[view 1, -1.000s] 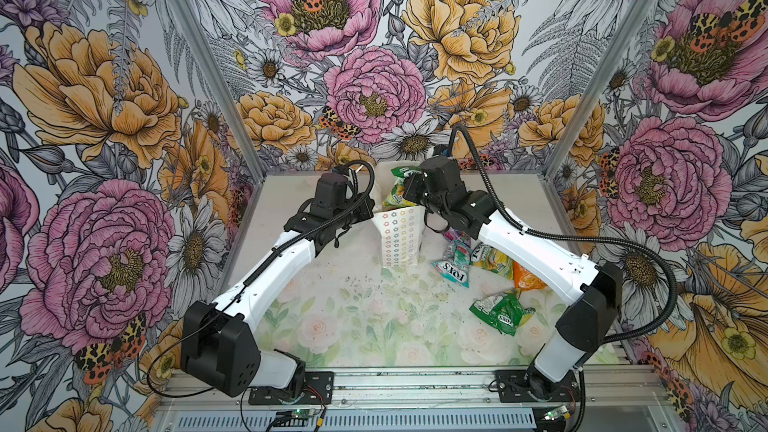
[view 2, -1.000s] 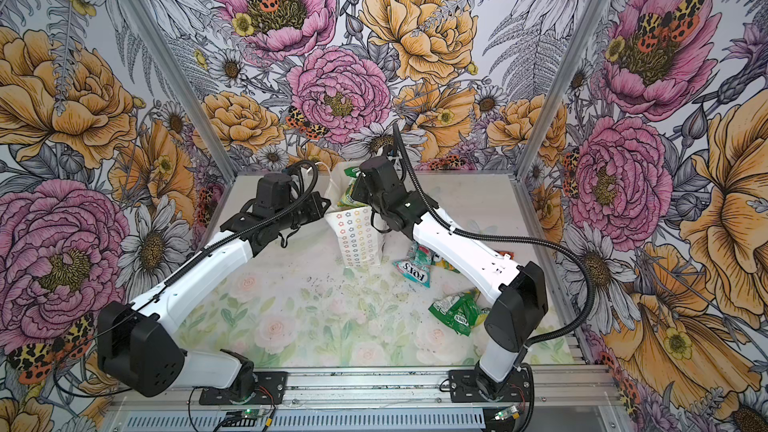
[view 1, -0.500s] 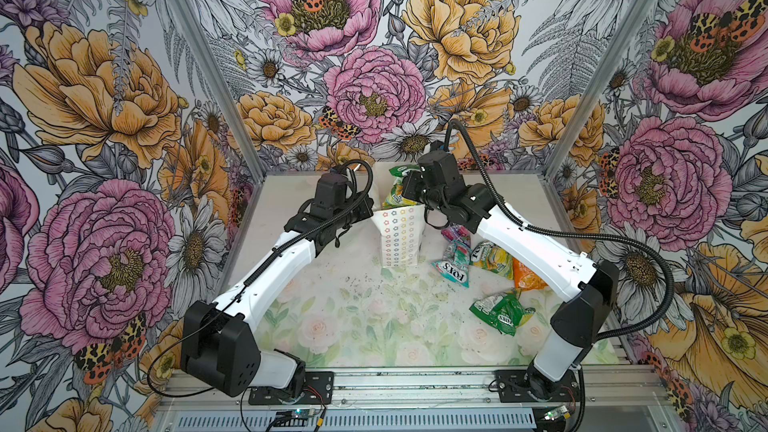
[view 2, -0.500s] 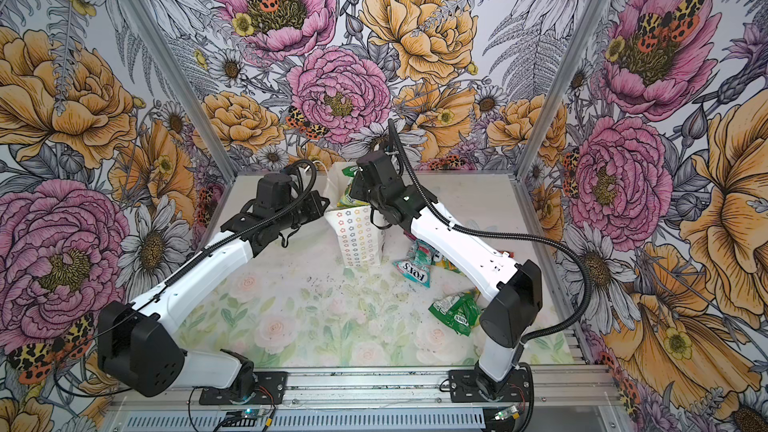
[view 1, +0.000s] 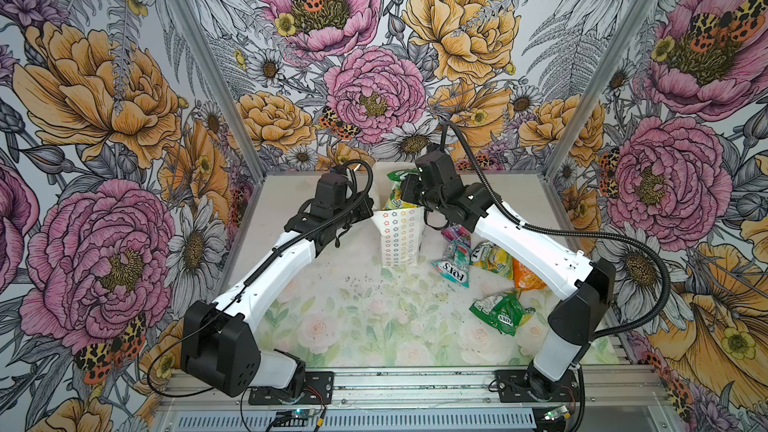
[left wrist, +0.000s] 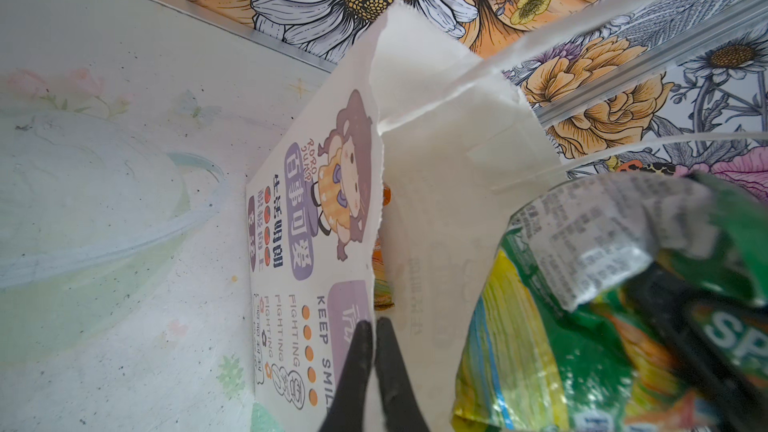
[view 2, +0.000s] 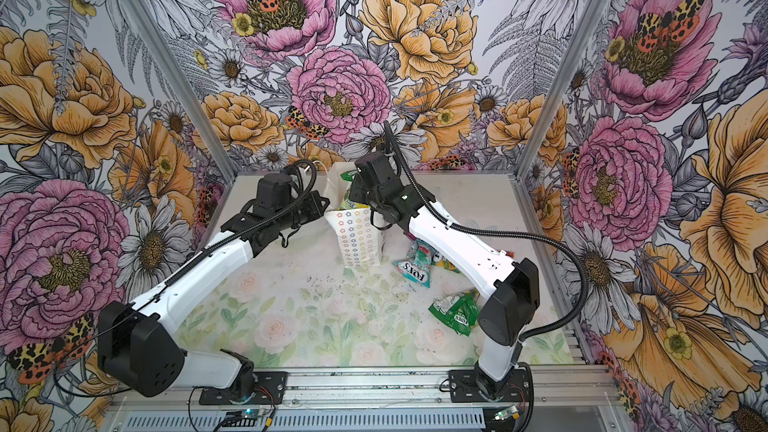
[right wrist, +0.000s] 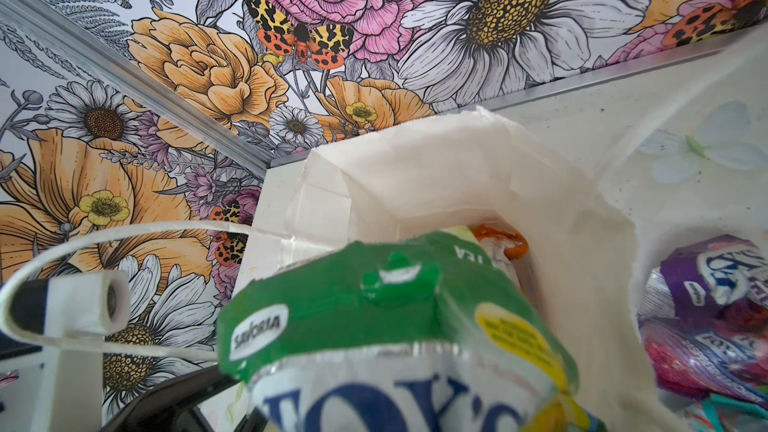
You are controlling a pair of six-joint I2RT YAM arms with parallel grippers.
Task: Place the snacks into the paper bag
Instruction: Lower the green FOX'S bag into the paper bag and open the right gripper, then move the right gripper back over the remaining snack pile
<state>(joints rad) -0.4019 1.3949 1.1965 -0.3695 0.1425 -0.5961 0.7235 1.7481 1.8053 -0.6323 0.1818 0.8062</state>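
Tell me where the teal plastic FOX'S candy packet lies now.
In both top views the teal plastic packet lies on the table, right of the tall white paper bag.
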